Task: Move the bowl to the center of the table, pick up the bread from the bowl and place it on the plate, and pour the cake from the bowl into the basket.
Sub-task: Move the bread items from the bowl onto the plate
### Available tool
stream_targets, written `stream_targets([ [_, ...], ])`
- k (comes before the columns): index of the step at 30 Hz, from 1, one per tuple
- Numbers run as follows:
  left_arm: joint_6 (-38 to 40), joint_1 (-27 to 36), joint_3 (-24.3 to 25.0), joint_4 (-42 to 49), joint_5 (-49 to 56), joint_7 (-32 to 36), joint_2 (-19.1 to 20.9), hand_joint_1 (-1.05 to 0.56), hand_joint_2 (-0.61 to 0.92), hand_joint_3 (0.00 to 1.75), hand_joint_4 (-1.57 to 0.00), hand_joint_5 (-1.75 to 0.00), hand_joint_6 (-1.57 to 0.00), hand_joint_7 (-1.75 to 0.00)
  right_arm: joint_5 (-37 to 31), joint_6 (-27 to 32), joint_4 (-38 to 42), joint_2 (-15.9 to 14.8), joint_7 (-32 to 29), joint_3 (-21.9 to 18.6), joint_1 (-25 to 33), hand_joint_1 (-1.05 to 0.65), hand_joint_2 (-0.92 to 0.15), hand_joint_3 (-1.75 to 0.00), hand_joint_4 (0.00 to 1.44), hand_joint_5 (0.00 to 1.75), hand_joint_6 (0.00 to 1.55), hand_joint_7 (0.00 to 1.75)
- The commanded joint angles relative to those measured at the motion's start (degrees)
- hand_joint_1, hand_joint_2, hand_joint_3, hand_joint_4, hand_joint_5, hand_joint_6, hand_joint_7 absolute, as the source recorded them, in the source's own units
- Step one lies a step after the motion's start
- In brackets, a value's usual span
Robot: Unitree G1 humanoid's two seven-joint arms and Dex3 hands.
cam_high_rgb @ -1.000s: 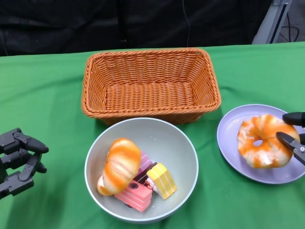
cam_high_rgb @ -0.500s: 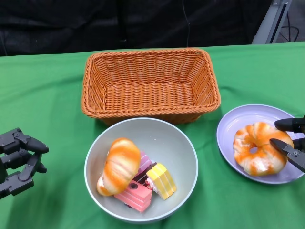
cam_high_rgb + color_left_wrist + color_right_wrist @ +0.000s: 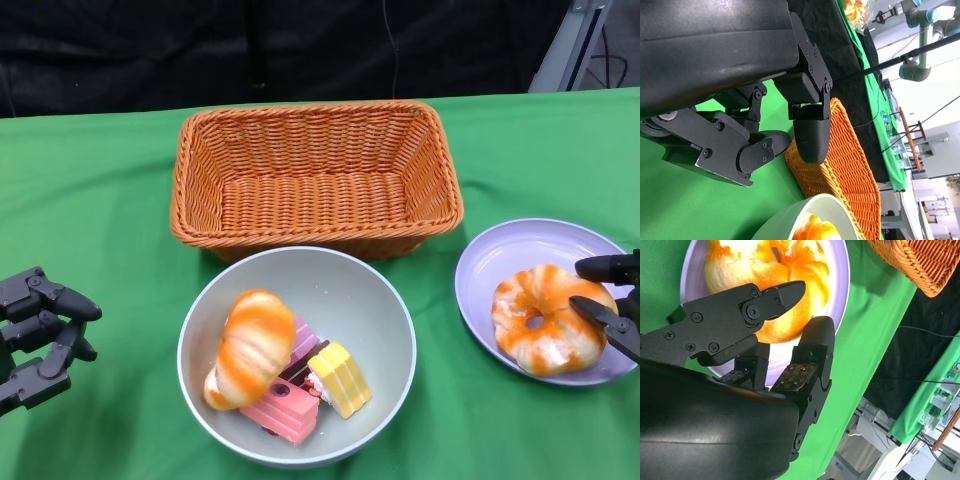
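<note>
The grey bowl (image 3: 395, 310) sits in the middle, just in front of the wicker basket (image 3: 440, 160). In it lie an orange-and-white bread (image 3: 250, 345), a pink cake (image 3: 285, 408) and a yellow cake (image 3: 340, 378). A ring-shaped bread (image 3: 545, 320) lies flat on the lilac plate (image 3: 500, 260) at the right. My right hand (image 3: 612, 295) is at that bread's right edge, fingers apart and not gripping it. The right wrist view shows its fingers (image 3: 785, 292) over the bread (image 3: 740, 265) and plate (image 3: 840, 290). My left hand (image 3: 40, 335) hovers at the lower left, holding nothing.
The basket holds nothing and stands close behind the bowl, its rim almost touching it. Green cloth covers the table, with a black backdrop behind. The left wrist view shows the basket (image 3: 850, 160) and the bowl's rim (image 3: 805, 220) beyond my left hand (image 3: 765, 125).
The ring-shaped bread has come down from a raised tilt onto the plate and now lies flat. My right hand has let go and moved slightly down. The left hand has not moved.
</note>
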Motion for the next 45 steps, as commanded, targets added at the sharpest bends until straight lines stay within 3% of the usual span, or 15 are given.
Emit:
stream_targets([
  [1, 0.0, 0.0, 0.1, -0.5, -0.6, -0.4, 0.8, -0.06, 0.63, 0.88, -0.81, -1.4, -0.85, -1.07, -5.3, 2.0, -1.3, -3.3, -1.7, 2.4, 0.1, -0.15, -0.92, -0.01, 0.65, 0.55, 0.82, 0.18],
  [3, 0.2, 0.0, 0.0, -0.5, -0.7, -0.6, 0.9, -0.05, 0.63, 0.89, -0.81, -1.41, -0.84, -1.08, -7.0, 2.9, -2.2, -3.9, -1.7, 3.4, 0.4, -0.17, -0.92, -0.02, 0.57, 0.28, 0.73, 0.04],
  [6, 0.0, 0.0, 0.0, -0.5, -0.5, -0.5, 0.9, -0.05, 0.63, 0.9, -0.81, -1.42, -0.84, -1.08, -9.1, 4.1, -3.7, -4.7, -1.3, 4.6, 1.1, -0.21, -0.92, -0.03, 0.5, 0.15, 0.63, 0.0],
  [9, -0.4, -0.1, -0.1, -0.1, -0.3, -0.4, 1.1, -0.06, 0.63, 0.89, -0.81, -1.42, -0.84, -1.09, -11.6, 6.1, -6.1, -5.5, -0.6, 6.3, 2.0, -0.28, -0.92, -0.04, 0.33, 0.04, 0.44, 0.0],
  [15, -0.8, -0.1, -0.1, 0.1, 0.2, 0.0, 1.2, -0.07, 0.62, 0.9, -0.82, -1.42, -0.83, -1.09, -13.3, 8.0, -9.1, -5.8, 0.4, 7.8, 3.4, -0.34, -0.92, -0.02, 0.02, 0.0, 0.15, 0.0],
  [21, 0.0, 0.2, -0.1, -0.6, -0.3, -0.4, 1.0, -0.05, 0.63, 0.91, -0.8, -1.43, -0.83, -1.09, -14.0, 7.4, -10.0, -6.9, 1.5, 9.1, 4.2, -0.42, -0.92, -0.04, 0.0, 0.0, 0.04, 0.0],
  [25, -0.1, 0.3, -0.1, -0.8, -0.2, -0.2, 0.9, -0.04, 0.63, 0.9, -0.8, -1.43, -0.83, -1.09, -14.7, 5.0, -9.7, -7.5, 0.3, 9.8, 4.7, -0.46, -0.92, -0.05, 0.0, 0.0, 0.04, 0.0],
  [28, 0.1, 0.3, -0.2, -0.9, -0.1, -0.1, 1.0, -0.04, 0.64, 0.89, -0.8, -1.43, -0.83, -1.08, -16.1, -2.5, -7.7, -7.8, -4.5, 10.1, 5.3, -0.49, -0.92, -0.04, 0.0, 0.0, 0.08, 0.02],
  [29, 0.1, 0.3, -0.2, -0.8, -0.2, -0.1, 1.0, -0.04, 0.64, 0.89, -0.8, -1.43, -0.83, -1.08, -15.3, -9.0, -6.1, -7.7, -6.8, 10.0, 5.4, -0.6, -0.92, -0.13, 0.0, 0.0, 0.07, 0.02],
  [31, -0.2, 0.2, -0.1, -0.5, -0.2, -0.3, 1.0, -0.04, 0.64, 0.88, -0.79, -1.43, -0.83, -1.08, -13.9, -19.1, -4.5, -7.8, -9.0, 9.9, 5.6, -0.48, -0.92, -0.08, 0.12, 0.05, 0.18, 0.03],
  [36, -0.7, -0.2, -0.2, 0.2, -0.2, -0.6, 1.0, -0.05, 0.65, 0.87, -0.79, -1.43, -0.83, -1.09, -16.1, -34.7, -5.9, -10.4, -7.7, 12.3, 4.8, -0.5, -0.92, -0.05, 0.43, 0.12, 0.38, 0.05],
  [39, -0.5, -0.4, -0.1, 0.3, -0.8, -1.1, 0.9, -0.06, 0.65, 0.87, -0.8, -1.43, -0.83, -1.09, -16.8, -36.8, -8.6, -10.8, -4.7, 14.0, 4.2, -0.53, -0.92, -0.06, 0.5, 0.12, 0.44, 0.05],
  [40, -0.6, -0.5, -0.1, 0.4, -0.7, -1.1, 0.9, -0.06, 0.65, 0.87, -0.8, -1.43, -0.83, -1.09, -16.1, -36.8, -9.9, -10.4, -3.0, 14.8, 3.8, -0.51, -0.92, -0.04, 0.55, 0.13, 0.53, 0.06],
  [45, -0.2, -0.7, -0.2, 0.6, -0.4, -0.7, 0.9, -0.06, 0.65, 0.86, -0.8, -1.42, -0.83, -1.08, -15.5, -34.1, -15.1, -8.4, 3.3, 17.4, 2.1, -0.48, -0.92, -0.01, 0.64, 0.1, 0.63, 0.04],
])
